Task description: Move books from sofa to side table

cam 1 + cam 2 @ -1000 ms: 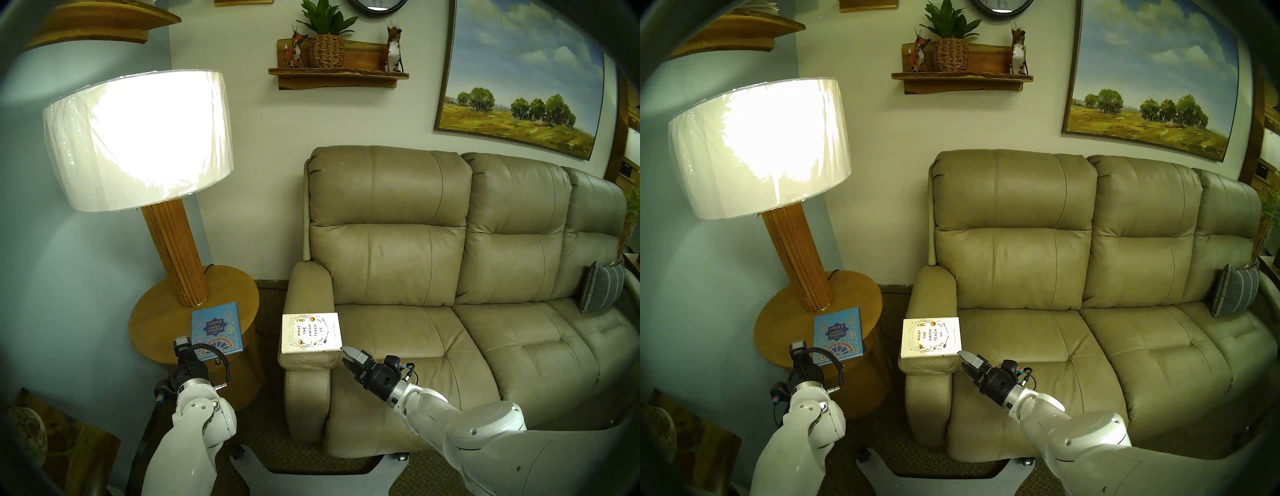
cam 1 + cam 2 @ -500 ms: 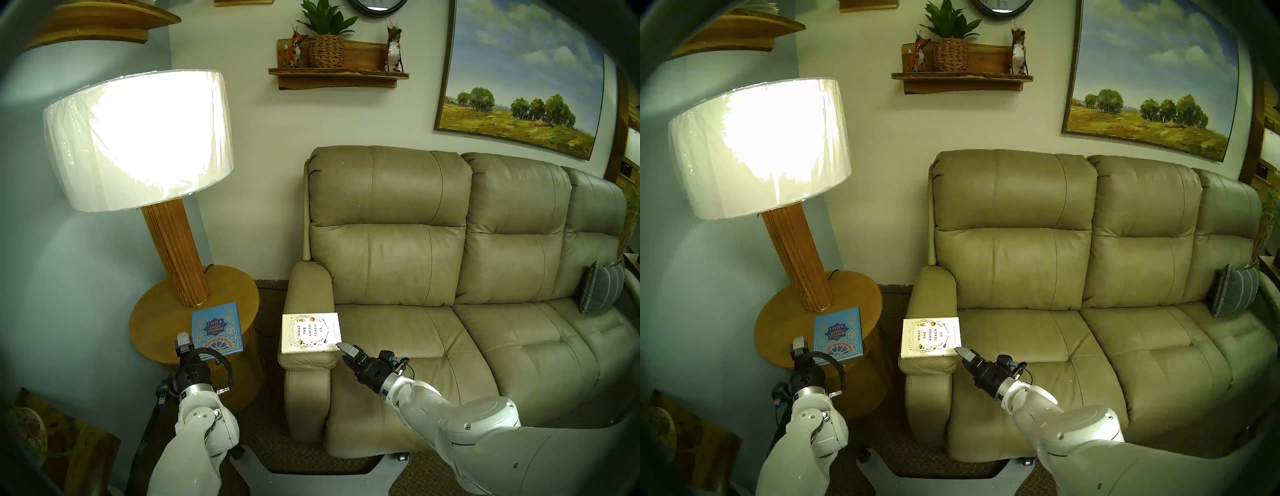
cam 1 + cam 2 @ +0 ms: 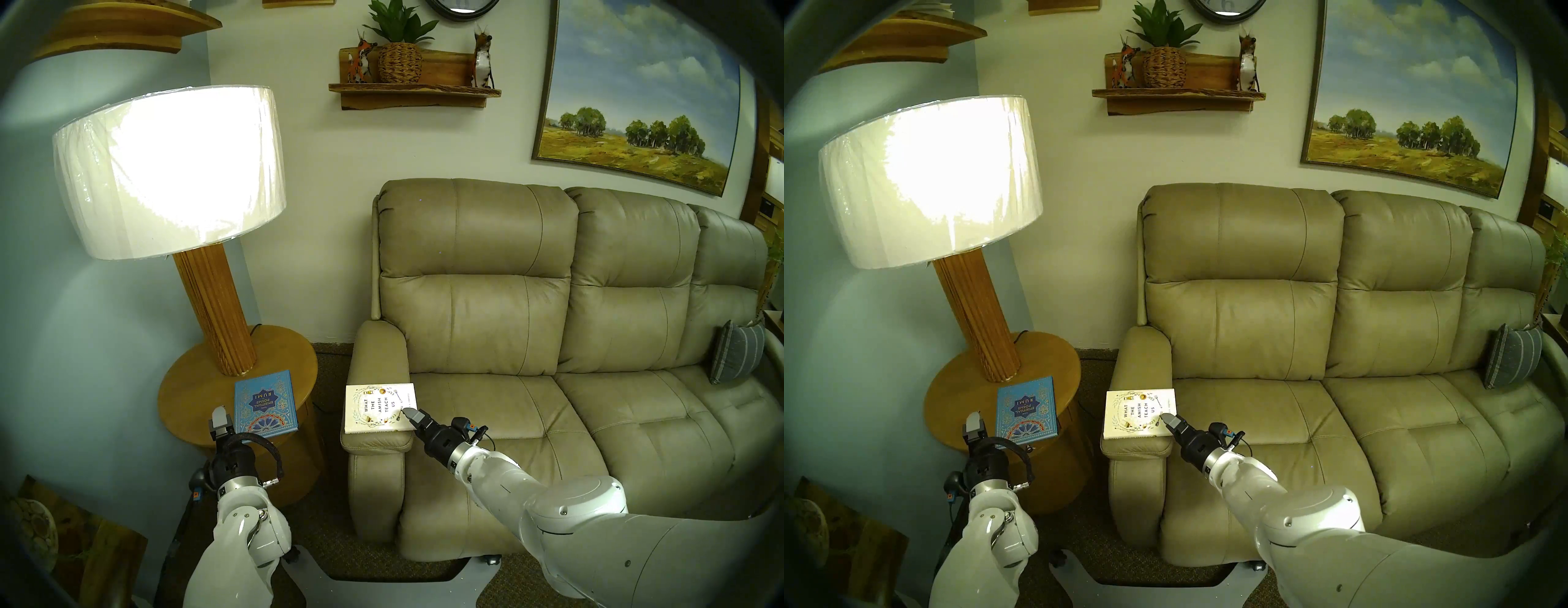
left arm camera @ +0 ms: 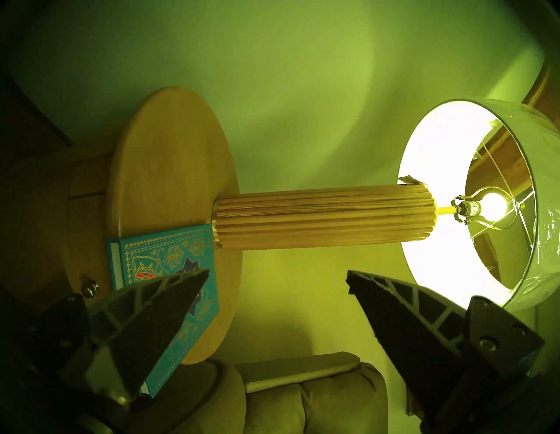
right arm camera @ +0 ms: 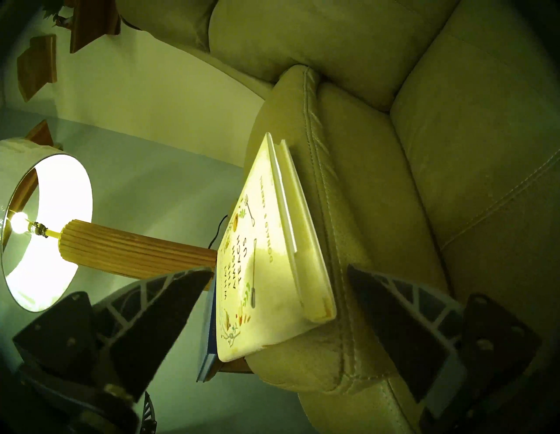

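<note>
The white book [image 3: 375,407] lies flat on the left armrest of the tan sofa [image 3: 530,297]. My right gripper [image 3: 410,415] is open at the book's near right corner. In the right wrist view the book [image 5: 272,242] lies between the spread fingers [image 5: 169,303], not touching them. The turquoise RUMI book [image 3: 265,403] lies on the round wooden side table [image 3: 191,382], its near corner past the rim. My left gripper [image 3: 219,416] is open and empty just left of it. The left wrist view shows that book [image 4: 169,257] behind one finger.
A lit lamp with a thick wooden post [image 3: 216,310] and a wide shade [image 3: 169,170] stands on the side table's far half. A grey striped cushion [image 3: 736,356] sits at the sofa's right end. Wall shelves [image 3: 413,91] hang above.
My right gripper has moved forward and left, from beside the armrest to the white book's near right corner. My left gripper has shifted slightly up beside the blue book. Both books stayed put.
</note>
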Robot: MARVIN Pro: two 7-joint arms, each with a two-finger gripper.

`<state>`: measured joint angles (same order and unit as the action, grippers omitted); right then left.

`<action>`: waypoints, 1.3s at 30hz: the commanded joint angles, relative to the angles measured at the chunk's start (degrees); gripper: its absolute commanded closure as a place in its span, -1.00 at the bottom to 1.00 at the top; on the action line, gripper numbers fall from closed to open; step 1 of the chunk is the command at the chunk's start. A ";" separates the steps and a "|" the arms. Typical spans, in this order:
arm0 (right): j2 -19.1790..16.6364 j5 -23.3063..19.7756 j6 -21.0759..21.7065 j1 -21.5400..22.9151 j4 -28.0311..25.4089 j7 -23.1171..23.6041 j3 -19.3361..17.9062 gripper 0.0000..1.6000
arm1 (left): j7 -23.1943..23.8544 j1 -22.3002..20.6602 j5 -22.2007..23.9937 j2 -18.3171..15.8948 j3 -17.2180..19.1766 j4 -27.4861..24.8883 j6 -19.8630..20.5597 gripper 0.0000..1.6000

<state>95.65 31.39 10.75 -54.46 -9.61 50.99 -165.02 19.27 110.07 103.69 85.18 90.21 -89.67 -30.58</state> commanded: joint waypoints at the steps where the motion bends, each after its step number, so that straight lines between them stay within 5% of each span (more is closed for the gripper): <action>1: 2.02 -0.52 -1.00 2.35 0.83 -1.08 0.02 0.07 | 3.90 -0.12 1.12 0.31 0.63 0.37 1.53 -1.00; 9: 2.67 -0.97 -1.72 3.28 1.56 -3.84 0.02 0.28 | 6.51 0.13 2.41 0.68 1.38 0.80 2.97 -1.00; 10: 2.78 -1.03 -2.45 3.39 1.58 -4.10 0.02 0.61 | 7.22 0.22 2.73 0.77 1.61 0.98 3.41 -1.00; 11: 2.78 -1.03 -2.45 3.39 1.58 -4.10 0.02 0.61 | 7.22 0.22 2.73 0.77 1.61 0.98 3.41 -1.00; 13: 2.39 -1.23 -3.78 3.19 1.57 -2.83 0.02 1.00 | 8.18 0.36 3.19 0.85 1.88 1.21 4.07 -1.00; 26: 1.04 -1.94 -8.73 1.53 3.17 8.13 0.02 1.00 | 13.69 1.01 4.60 1.12 1.80 2.38 8.02 -1.00; 39: 3.64 -8.20 -3.18 2.32 3.68 17.82 0.02 1.00 | 18.37 3.17 6.15 1.33 0.94 1.46 12.38 -1.00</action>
<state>96.79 26.45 4.60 -53.88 -6.12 63.24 -165.06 34.62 112.32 109.57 86.60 91.55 -86.75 -20.27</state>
